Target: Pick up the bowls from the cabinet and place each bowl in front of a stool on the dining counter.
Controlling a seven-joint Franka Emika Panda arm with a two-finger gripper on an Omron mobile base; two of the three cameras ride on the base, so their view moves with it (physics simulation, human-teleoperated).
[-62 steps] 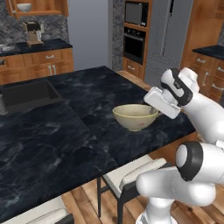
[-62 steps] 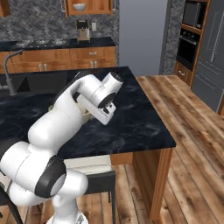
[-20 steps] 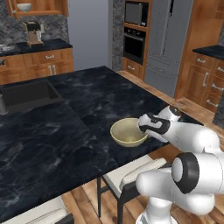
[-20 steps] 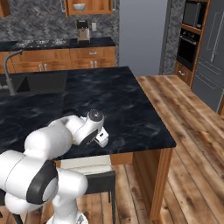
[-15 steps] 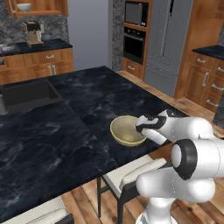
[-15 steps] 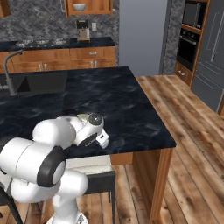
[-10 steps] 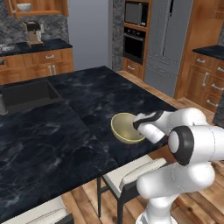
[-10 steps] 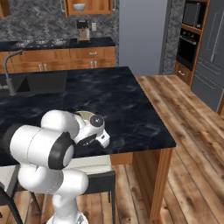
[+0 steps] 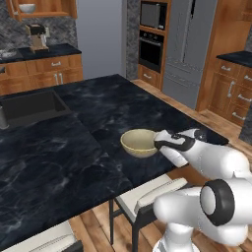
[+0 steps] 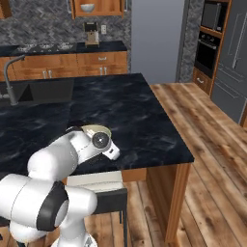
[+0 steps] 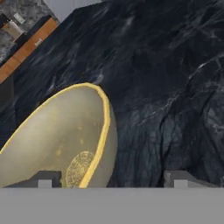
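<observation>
The olive-tan bowl (image 9: 139, 142) with a cream inside stands upright on the black marbled dining counter (image 9: 74, 147), near its front edge and above a stool (image 9: 150, 193). My gripper (image 9: 160, 144) sits low at the bowl's right rim, open. In the hand view the bowl (image 11: 65, 140) has its rim between my wide-spread fingertips (image 11: 43, 178), and neither one presses on it. A second, pale bowl (image 9: 26, 8) rests on the shelf of the wall cabinet (image 9: 47, 9) far across the room. From the right, the bowl's rim (image 10: 95, 129) peeks out behind my arm.
A sink (image 9: 29, 106) is sunk into the counter's far left part, with its tap (image 10: 9, 77) beside it. A coffee machine (image 9: 37, 37) stands on the back counter. Ovens and a fridge (image 9: 189, 44) line the right wall. Another stool seat (image 9: 47, 241) is at the lower left.
The fingers have spread apart and let go of the olive-tan bowl, which now rests on the counter. The arm has come down.
</observation>
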